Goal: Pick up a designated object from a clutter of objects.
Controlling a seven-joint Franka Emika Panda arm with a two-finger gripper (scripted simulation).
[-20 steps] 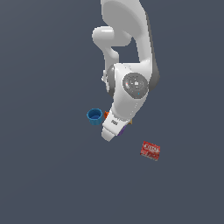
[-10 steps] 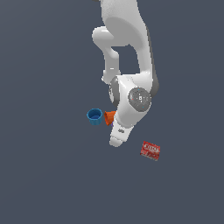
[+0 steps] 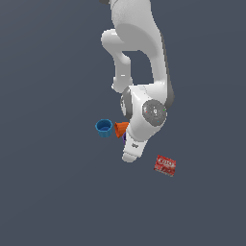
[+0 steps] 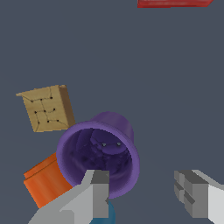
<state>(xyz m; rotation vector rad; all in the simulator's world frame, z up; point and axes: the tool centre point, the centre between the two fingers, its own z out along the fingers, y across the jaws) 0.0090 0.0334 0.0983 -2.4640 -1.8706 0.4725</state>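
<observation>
Purple cup (image 4: pixel 98 155) lay tipped on the grey surface (image 4: pixel 175 78), its open mouth facing the wrist camera, just ahead of the jaws (image 4: pixel 146 194); one finger (image 4: pixel 97 192) overlapped its thick rim, the other finger (image 4: pixel 194 194) stood well clear, with part of the rim and bare surface between them. In the exterior view only a purple sliver (image 3: pixel 124 137) showed at the frame's centre, beside the arm (image 3: pixel 144 115). An orange cup (image 4: pixel 43 181) pressed against the purple one, a tan block (image 4: pixel 47 108) lay just beside it, a blue cup (image 3: pixel 104 128) sat at centre-left, and a red box (image 3: pixel 165 165) lay well apart at lower right. The jaws were spread wide, gripping nothing.
</observation>
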